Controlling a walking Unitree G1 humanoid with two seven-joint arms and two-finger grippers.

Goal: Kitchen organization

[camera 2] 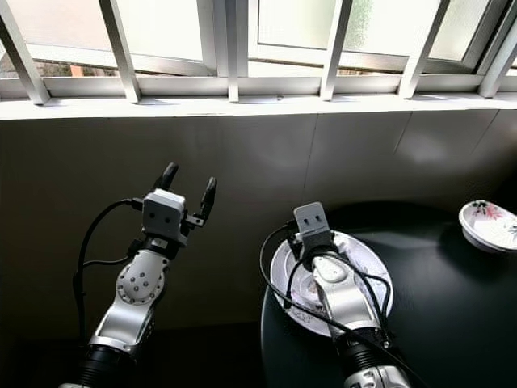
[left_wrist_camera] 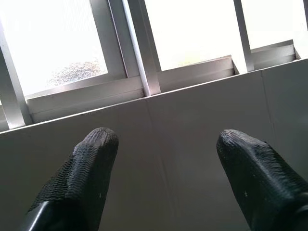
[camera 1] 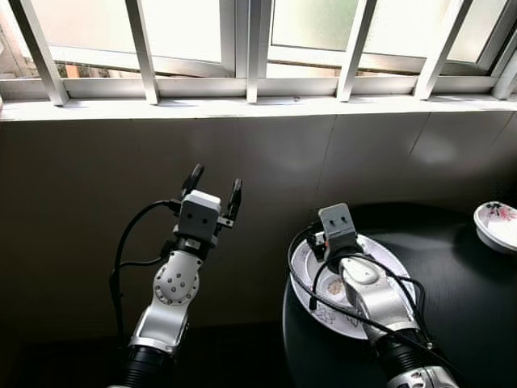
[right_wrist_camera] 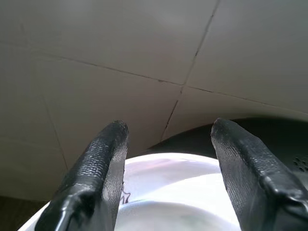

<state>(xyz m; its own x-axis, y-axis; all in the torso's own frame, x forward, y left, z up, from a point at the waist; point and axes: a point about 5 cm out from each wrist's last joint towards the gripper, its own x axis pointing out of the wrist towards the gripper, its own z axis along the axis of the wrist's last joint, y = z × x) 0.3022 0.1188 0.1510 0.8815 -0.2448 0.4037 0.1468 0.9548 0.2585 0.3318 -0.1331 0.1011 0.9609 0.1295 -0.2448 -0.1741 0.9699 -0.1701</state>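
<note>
The right end effector (right_wrist_camera: 166, 159), fingers spread and empty, hangs over the white plate (camera 1: 310, 267) at lower centre, near the dark tabletop (camera 1: 468, 307) edge. A careless pinch could push it off. The left end effector (camera 1: 214, 192) is released, mid-left.

Both arms up in front of me, grippers spread

My left arm is raised with the wrist bent up, and my left gripper (camera 1: 214, 184) has its two black fingers (left_wrist_camera: 84, 173) parted wide with nothing between them. My right arm reaches forward lower down with black cables looped along it, and my right gripper (right_wrist_camera: 168, 144) also has its fingers (right_wrist_camera: 98, 166) apart, gripping nothing.
</note>
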